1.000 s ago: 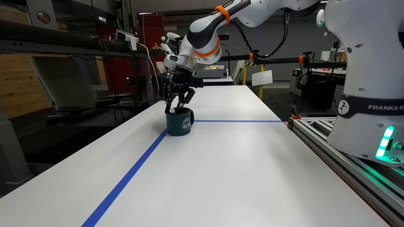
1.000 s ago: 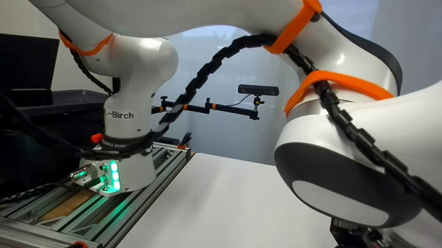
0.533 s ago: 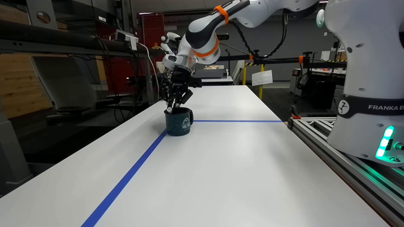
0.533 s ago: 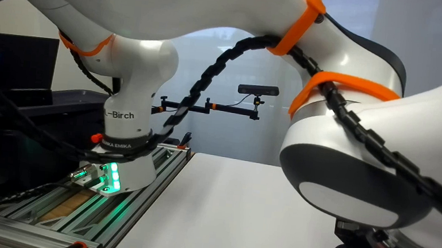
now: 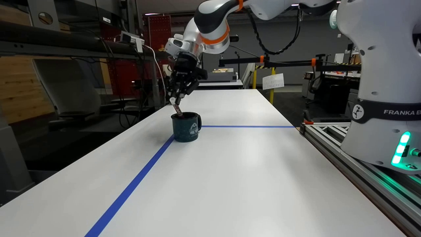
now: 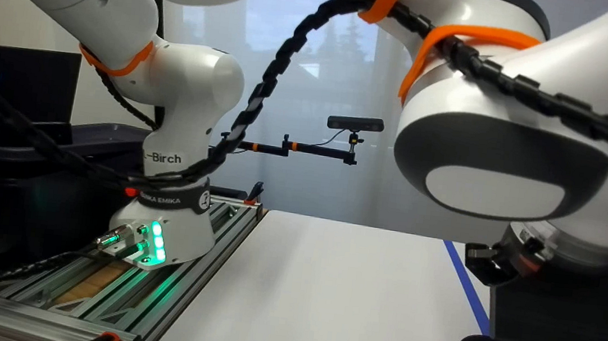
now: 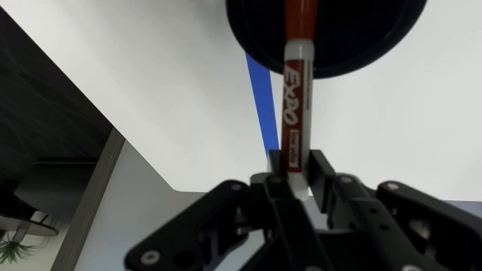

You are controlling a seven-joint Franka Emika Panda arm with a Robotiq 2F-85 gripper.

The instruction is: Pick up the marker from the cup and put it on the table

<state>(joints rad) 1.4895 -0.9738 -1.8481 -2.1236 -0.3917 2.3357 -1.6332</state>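
While the marker [image 7: 295,113] is gripped near its white end between the fingers of the gripper [image 7: 296,165], its red cap is seen inside the mouth of the cup [image 5: 184,130], the body slanted; whether the inner wall is touched cannot be told. In an exterior view the fingertips are hidden behind a dark slab [image 6: 565,322], and much of the scene is blocked by the arm [image 6: 475,98] and its cable [image 6: 287,53]. The cup is set upright on the table [image 5: 250,171], its handle turned toward the metal rail [image 5: 345,164]. Its base is met by a blue tape line [image 5: 131,188]; another line [image 5: 246,126] is laid from behind it toward the rail. Farther off, a chair [image 5: 67,87], a sheet of paper [image 5: 273,81] and a boom-mounted camera [image 6: 355,123] can be seen.
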